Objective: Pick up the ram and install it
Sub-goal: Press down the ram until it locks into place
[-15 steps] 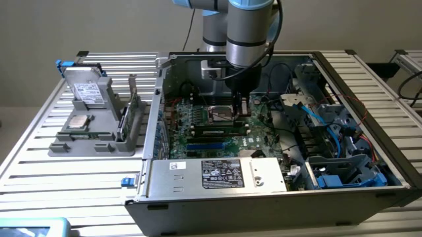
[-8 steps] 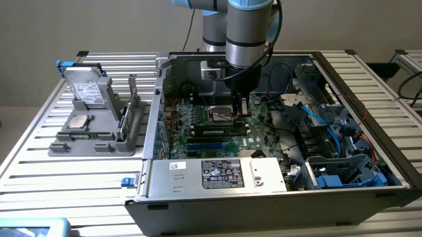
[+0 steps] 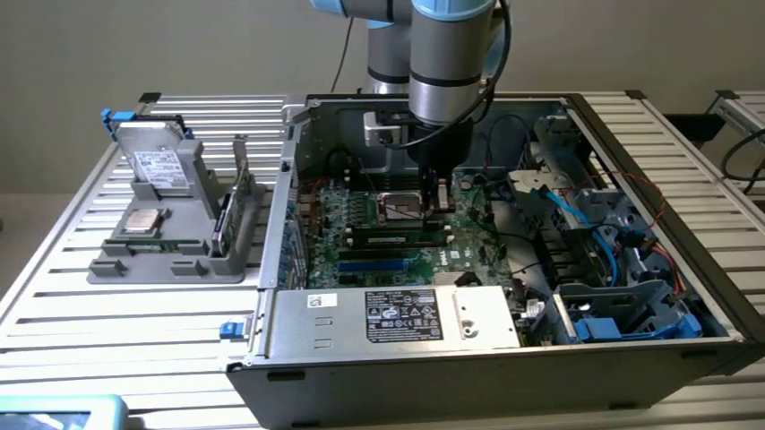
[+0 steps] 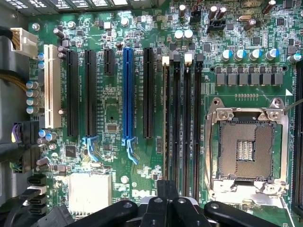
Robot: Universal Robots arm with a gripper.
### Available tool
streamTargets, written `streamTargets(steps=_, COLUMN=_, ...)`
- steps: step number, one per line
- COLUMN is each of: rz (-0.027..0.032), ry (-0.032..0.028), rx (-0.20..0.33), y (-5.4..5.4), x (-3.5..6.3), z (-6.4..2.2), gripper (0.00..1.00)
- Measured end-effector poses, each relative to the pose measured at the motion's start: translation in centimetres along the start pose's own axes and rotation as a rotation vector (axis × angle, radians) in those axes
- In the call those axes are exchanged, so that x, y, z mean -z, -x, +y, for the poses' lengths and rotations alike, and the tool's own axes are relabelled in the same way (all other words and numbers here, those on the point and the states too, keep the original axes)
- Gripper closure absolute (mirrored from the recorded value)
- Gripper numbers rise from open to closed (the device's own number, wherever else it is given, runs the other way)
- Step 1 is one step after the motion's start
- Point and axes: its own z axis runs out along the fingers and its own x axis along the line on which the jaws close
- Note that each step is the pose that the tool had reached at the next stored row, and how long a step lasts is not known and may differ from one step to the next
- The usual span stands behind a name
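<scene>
The open computer case (image 3: 669, 224) lies on a slatted table (image 3: 107, 322), its motherboard (image 4: 109, 113) facing up. On the board, one processor socket (image 4: 246, 146) stands open with nothing seated in it. Beside it run four long black memory slots (image 4: 182, 127); whether any of them has a stick in it cannot be told. Farther across the board are six expansion slots: one white (image 4: 51, 85), one blue (image 4: 128, 94) and four black, one of them short. Outside the case, on the exterior view's left, a grey holder (image 3: 161, 260) carries four parts: a hard drive (image 3: 159, 166) leaning upright at the back, a square silver processor chip (image 3: 146, 219) lying flat, the ram, a green stick standing on its edge in the holder's front rack, and an expansion card in the side rack nearest the case wall. The gripper (image 4: 166, 189) hangs low inside the case, above the board between the memory slots and the socket, well apart from the ram. Its black fingers (image 4: 158, 208) are pressed together with nothing between them, and no contact with the board can be made out.
</scene>
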Motion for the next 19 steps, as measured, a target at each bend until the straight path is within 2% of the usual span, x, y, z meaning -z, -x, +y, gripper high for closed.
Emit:
streamTargets(steps=13, rz=-0.0005, ry=-0.0015, rx=0.000, y=0.0, x=-0.16, z=0.15, gripper=0.89)
streamTargets(steps=14, rz=-0.0018, ry=-0.0017, rx=-0.001, y=0.0, x=0.07, z=0.28, gripper=0.89)
streamTargets(steps=16, rz=-0.0004, ry=-0.0016, rx=0.000, y=-0.1, x=0.60, z=0.78, gripper=0.89)
streamTargets(steps=19, rz=-0.0005, ry=-0.0017, rx=0.000, y=-0.1, x=0.77, z=2.01, gripper=0.89)
